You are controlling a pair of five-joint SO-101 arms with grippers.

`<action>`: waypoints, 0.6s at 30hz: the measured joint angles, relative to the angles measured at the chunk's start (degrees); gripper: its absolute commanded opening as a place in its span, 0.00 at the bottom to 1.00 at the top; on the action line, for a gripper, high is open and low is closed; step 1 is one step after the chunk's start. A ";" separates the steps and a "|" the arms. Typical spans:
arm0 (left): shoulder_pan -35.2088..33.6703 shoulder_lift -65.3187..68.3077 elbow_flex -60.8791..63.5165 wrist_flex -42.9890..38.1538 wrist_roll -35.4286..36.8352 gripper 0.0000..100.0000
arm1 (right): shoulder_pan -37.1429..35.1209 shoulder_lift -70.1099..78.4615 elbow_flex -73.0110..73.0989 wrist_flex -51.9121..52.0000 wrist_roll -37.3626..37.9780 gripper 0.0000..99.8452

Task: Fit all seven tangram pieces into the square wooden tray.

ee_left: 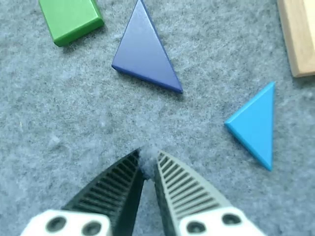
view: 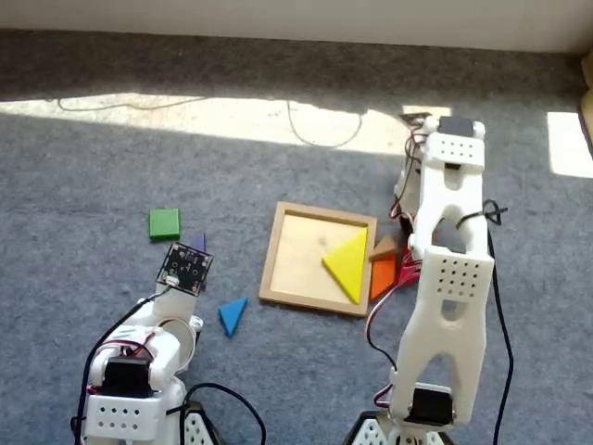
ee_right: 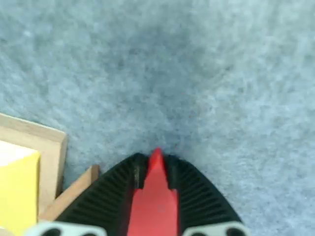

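Grey carpet [view: 74, 204] is the work surface, with a sun patch across the far side. Wooden tray [view: 301, 255] sits mid-carpet between the two arms. A yellow triangle [view: 347, 263] lies inside it on the right arm's side, and the rest of the tray floor is bare. An orange piece [view: 383, 276] and a tan piece [view: 384, 247] lie just outside that same tray edge.

Right claw [ee_right: 156, 158] is clenched on a red piece [ee_right: 157, 204]. The piece's long axis runs along the fingers, its tip poking just past them, over bare carpet. Key relation: the tray corner is near but off to the claw's side, not under it. In the high view the tray lies toward the left arm from the right arm. My read is that the red piece has to swing that way to get over the bare tray floor. The right arm looks nearer to the tray.

Left claw [ee_left: 147, 160] is pinched together with nothing in it, tips at the carpet. A dark blue triangle [ee_left: 145, 51] lies straight ahead and a green square [ee_left: 71, 19] beyond it. A light blue triangle [ee_left: 256, 125] sits off toward the tray.

No readable writing or labels.
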 measured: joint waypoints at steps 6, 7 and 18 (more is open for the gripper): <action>0.00 0.00 0.00 0.00 0.00 0.01 | -0.53 -4.57 1.41 0.79 0.09 0.00; 0.00 0.00 0.00 0.00 0.00 0.01 | -0.53 -5.98 2.02 0.79 0.09 0.00; 0.00 0.00 0.00 0.00 0.00 0.01 | -0.44 -29.10 27.78 0.79 -0.79 0.00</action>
